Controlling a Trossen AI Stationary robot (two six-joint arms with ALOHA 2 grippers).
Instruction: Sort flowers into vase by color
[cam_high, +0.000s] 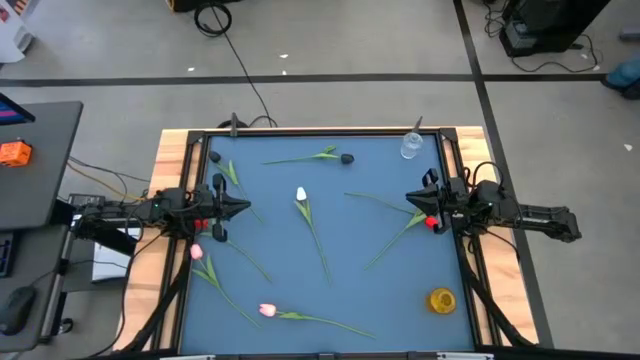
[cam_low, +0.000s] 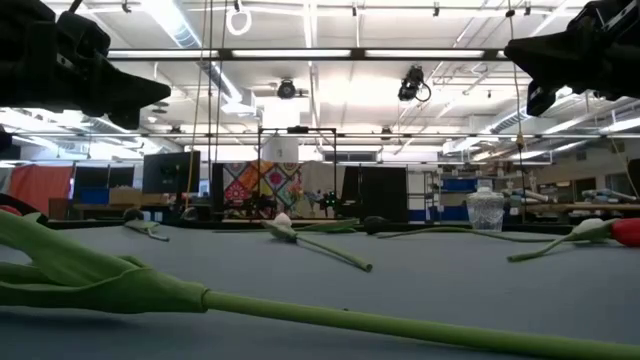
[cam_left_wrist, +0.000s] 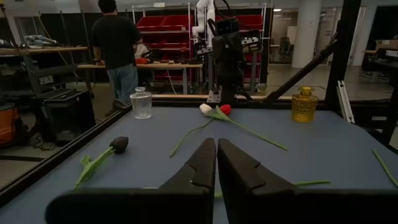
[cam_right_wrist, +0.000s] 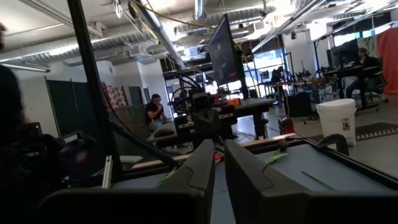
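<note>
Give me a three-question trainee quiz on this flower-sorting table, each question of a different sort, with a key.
1. True or false: the white tulip lies near the middle of the blue table.
2. Which vase stands at the far edge of the table, toward the right arm's side? A) the clear glass vase B) the yellow vase C) a red vase
3. Fill in: neither the left tool nor the right tool holds a ____.

Key: 1 true; 2 A; 3 flower
</note>
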